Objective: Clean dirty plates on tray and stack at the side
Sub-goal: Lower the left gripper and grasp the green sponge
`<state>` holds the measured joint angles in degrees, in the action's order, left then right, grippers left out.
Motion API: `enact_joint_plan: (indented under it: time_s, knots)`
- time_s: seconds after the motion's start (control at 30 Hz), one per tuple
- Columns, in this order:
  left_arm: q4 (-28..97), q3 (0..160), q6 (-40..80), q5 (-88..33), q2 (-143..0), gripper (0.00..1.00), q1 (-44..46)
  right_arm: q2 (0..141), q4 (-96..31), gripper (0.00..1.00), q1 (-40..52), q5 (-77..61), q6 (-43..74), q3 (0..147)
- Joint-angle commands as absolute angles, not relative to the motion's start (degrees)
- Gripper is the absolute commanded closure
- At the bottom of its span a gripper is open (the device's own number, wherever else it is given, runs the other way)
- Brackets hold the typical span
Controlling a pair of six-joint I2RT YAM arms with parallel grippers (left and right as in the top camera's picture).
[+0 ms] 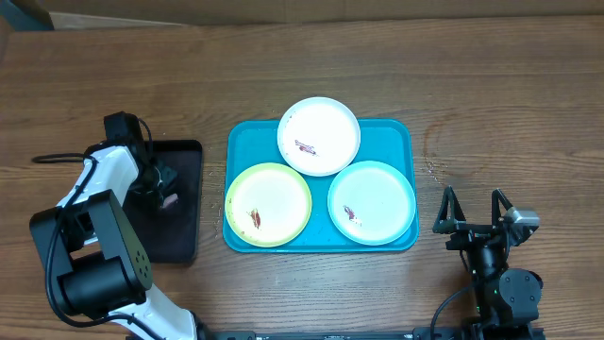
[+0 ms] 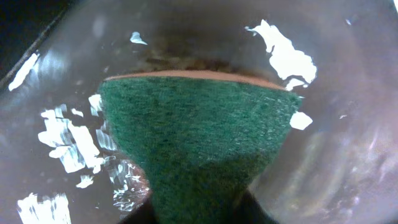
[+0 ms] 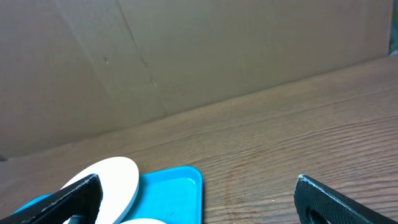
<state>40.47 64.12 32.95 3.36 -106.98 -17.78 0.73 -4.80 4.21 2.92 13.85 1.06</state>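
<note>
The turquoise tray (image 1: 392, 138) lies mid-table with three dirty plates on it: the white plate (image 1: 319, 136) at the back, the yellow-green plate (image 1: 268, 204) front left, the mint plate (image 1: 371, 202) front right, each with a small brown-red smear. My left gripper (image 1: 160, 184) is low over the black tray (image 1: 184, 222). In the left wrist view it (image 2: 199, 208) is shut on a green scouring sponge (image 2: 199, 124) with an orange backing. My right gripper (image 1: 472, 212) is open and empty to the right of the tray; its wrist view (image 3: 199, 205) shows the tray corner (image 3: 177, 186) and the white plate (image 3: 109, 177).
The narrow black tray sits left of the turquoise tray, its glossy floor (image 2: 348, 155) showing reflections. A brown cardboard wall (image 3: 186, 56) stands along the table's far edge. Bare wooden table (image 1: 510, 104) lies around the tray.
</note>
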Motion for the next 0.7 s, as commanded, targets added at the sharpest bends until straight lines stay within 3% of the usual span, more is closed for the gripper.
enact_joint_plan:
  time_s: [0.0,0.03,0.1,0.13,0.2,0.57,0.6,0.67]
  knots:
    - [40.2,63.2,32.3,4.9,-110.6,0.91,-18.2,0.2,-4.6,0.00,4.1,2.7,13.6,0.4]
    - [40.2,63.2,32.3,4.9,-110.6,0.95,-18.2,0.2,-4.6,0.00,4.1,2.7,13.6,0.4]
    - [40.1,63.2,32.3,4.9,-110.6,0.90,-18.2,0.2,-4.6,0.00,4.1,2.7,13.6,0.4]
    - [39.9,63.2,32.3,4.9,-110.6,0.72,-18.2,0.2,-4.6,0.00,4.1,2.7,13.6,0.4]
    - [39.0,63.2,32.3,4.9,-110.6,0.00,-18.2,0.2,-4.6,0.00,4.1,2.7,13.6,0.4]
    - [31.4,63.2,32.2,8.1,-110.6,0.02,-18.1,0.2,-4.6,0.00,4.1,2.7,13.6,0.4]
    - [31.4,63.2,32.2,8.1,-110.6,0.13,-18.1,0.2,-4.6,0.00,4.1,2.7,13.6,0.4]
    - [31.4,63.2,32.2,8.1,-110.6,0.44,-18.1,0.2,-4.6,0.00,4.1,2.7,13.6,0.4]
